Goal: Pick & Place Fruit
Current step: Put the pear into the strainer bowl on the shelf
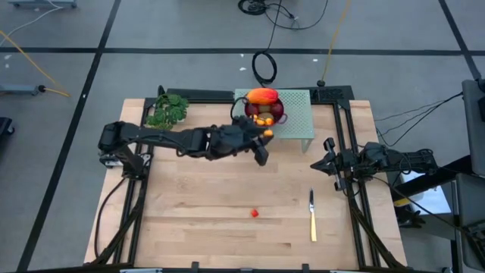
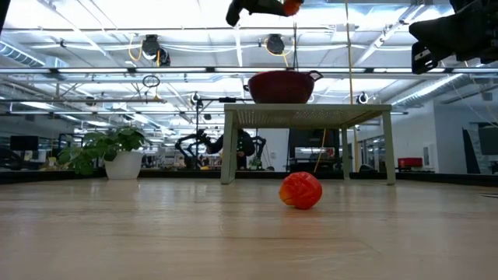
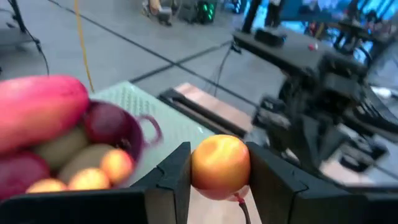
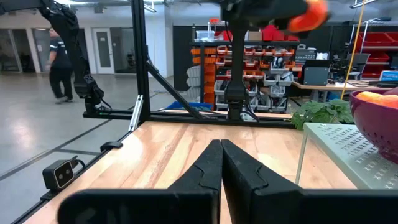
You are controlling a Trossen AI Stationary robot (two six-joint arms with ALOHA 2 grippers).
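- Wooden tabletop (image 1: 227, 205) fills the high view's lower half, with a pale green stand (image 1: 299, 114) at upper centre.
- Left gripper (image 3: 217, 171) is clamped on a small orange fruit (image 3: 219, 165), raised just beside the red bowl (image 1: 277, 112).
- Bowl already holds several fruits, including the long orange-red one (image 1: 262, 95).
- Step looks like carry-to-bowl; next: move over the rim, release.
- One red fruit (image 1: 255, 213) lies at lower centre, near the knife (image 1: 311, 216).
- Right gripper (image 4: 220, 163), fingers together, waits at the right edge.

Left arm: stretched across the table, raised above it.
Left gripper (image 1: 264, 134): clamped on a small round orange-yellow fruit (image 3: 220, 165).
Right arm: folded at the table's right edge.
Right gripper (image 1: 327, 162): fingers pressed together.
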